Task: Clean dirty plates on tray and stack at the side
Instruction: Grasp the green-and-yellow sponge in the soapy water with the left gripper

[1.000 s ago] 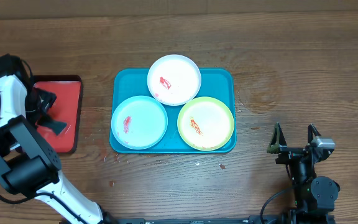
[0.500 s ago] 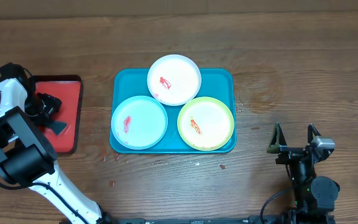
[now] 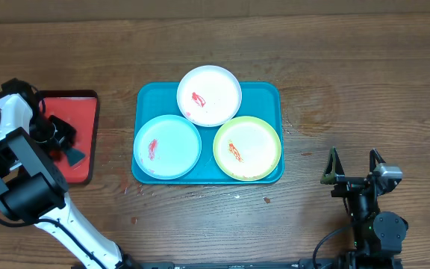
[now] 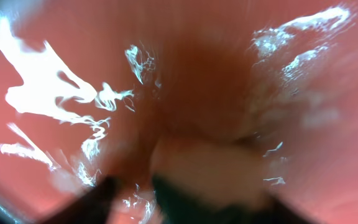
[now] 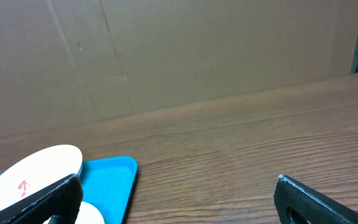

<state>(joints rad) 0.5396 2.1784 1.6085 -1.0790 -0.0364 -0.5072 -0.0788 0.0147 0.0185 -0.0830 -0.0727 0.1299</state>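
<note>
The teal-blue tray (image 3: 263, 91) lies at the table's middle and holds three plates, each with a red smear: white (image 3: 219, 101) at the back, pale blue (image 3: 172, 149) front left, yellow-green (image 3: 256, 146) front right. My left gripper (image 3: 62, 138) is low over the small red tray (image 3: 80, 112) at the far left, jaws apart, with a dark teal pad (image 3: 76, 155) at its tips. The left wrist view is blurred: red tray surface (image 4: 328, 155) and the dark pad (image 4: 197, 202) between the fingers. My right gripper (image 3: 355, 166) is open and empty at the front right.
In the right wrist view the open gripper (image 5: 179, 202) faces bare wood, with the teal tray's corner (image 5: 114, 177) and the white plate (image 5: 36, 168) at the left. A cardboard wall (image 5: 197, 50) stands behind the table.
My left gripper has moved slightly forward and down over the red tray, onto the dark teal pad. The plates, the tray and the right arm have not moved.
</note>
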